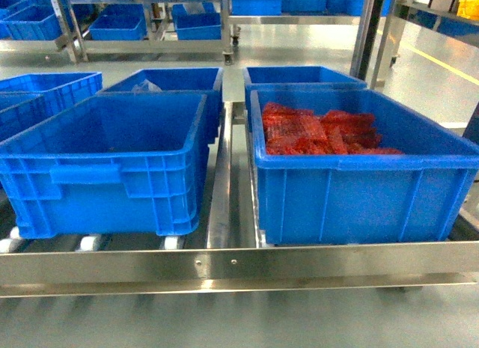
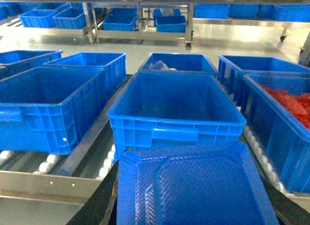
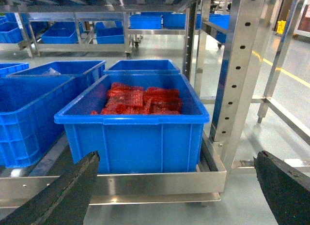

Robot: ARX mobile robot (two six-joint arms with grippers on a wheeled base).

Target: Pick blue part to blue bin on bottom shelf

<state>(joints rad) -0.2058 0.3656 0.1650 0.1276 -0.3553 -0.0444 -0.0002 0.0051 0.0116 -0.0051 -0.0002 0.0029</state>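
The blue part, a ribbed blue plastic tray, fills the bottom of the left wrist view. My left gripper is shut on it, with a dark finger showing along each side. It hangs just in front of an empty blue bin on the bottom shelf, a little above the front rail. This same bin is at the front left in the head view. My right gripper is open with nothing in it, facing the shelf's front rail. Neither gripper shows in the head view.
A blue bin of red parts stands at the front right of the shelf, with more blue bins behind and to the left. White rollers carry the bins. A perforated steel upright stands at the right. Racks with bins line the back.
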